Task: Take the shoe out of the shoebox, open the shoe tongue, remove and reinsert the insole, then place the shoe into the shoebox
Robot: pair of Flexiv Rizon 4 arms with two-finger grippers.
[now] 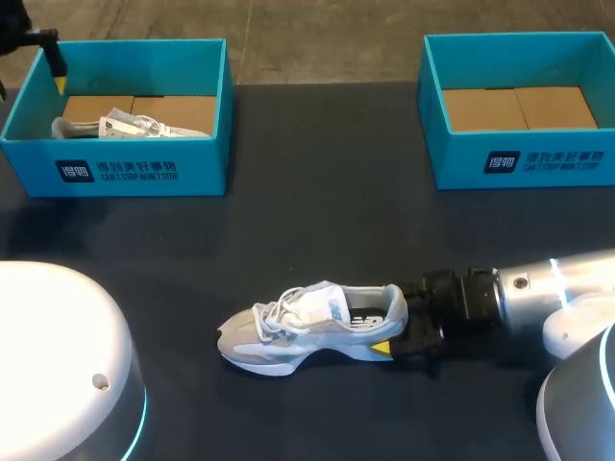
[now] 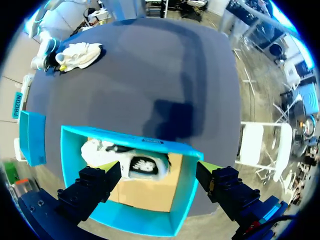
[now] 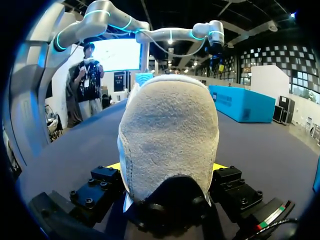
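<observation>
The left shoebox [image 1: 125, 171] and the right shoebox [image 1: 543, 161] each carry on the front wall a dark square logo beside dark characters over a line of small capitals — too small to spell out — and the grey shoe [image 1: 312, 325] on the tabletop [image 1: 336, 192] bears a side emblem.

A robotics lab, by the look of it: a dark table [image 1: 317, 173] with a left arm [image 3: 170, 34] and right arm [image 1: 562, 283] based at its near corners, and a matching blue left shoebox [image 1: 125, 173] and right shoebox [image 1: 538, 163] at its far corners.
</observation>
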